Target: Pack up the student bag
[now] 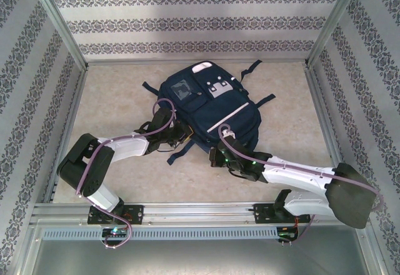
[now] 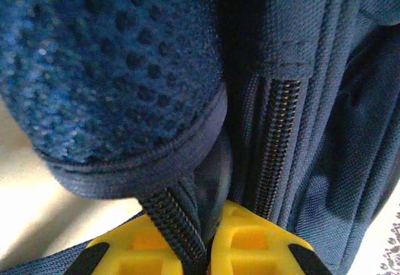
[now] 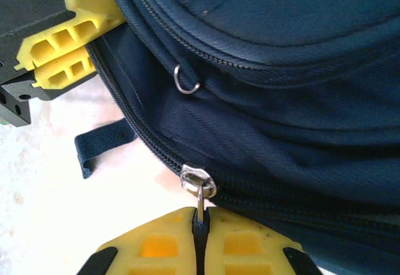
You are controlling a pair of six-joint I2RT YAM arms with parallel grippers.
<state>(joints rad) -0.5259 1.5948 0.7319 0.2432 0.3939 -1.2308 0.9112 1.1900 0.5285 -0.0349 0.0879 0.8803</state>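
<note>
The student bag (image 1: 206,103), navy with grey-white front patches, lies flat in the middle of the table. My left gripper (image 1: 182,136) is at its near-left edge. In the left wrist view that gripper (image 2: 209,253) is shut on a strip of the bag's zipper tape (image 2: 175,225) and the fabric beside it, under a padded mesh strap (image 2: 112,69). My right gripper (image 1: 220,155) is at the bag's near edge. Its yellow fingers (image 3: 156,247) are shut on the metal zipper pull (image 3: 200,201), which hangs from the slider (image 3: 198,180). The left gripper's fingers (image 3: 59,59) press against the bag close by.
A second metal pull ring (image 3: 186,80) hangs on an upper zipper line. A loose dark strap end (image 3: 103,144) lies on the pale tabletop (image 3: 50,212) beside the bag. More straps (image 1: 253,69) stick out at the bag's far side. Patterned walls (image 1: 25,81) enclose the table.
</note>
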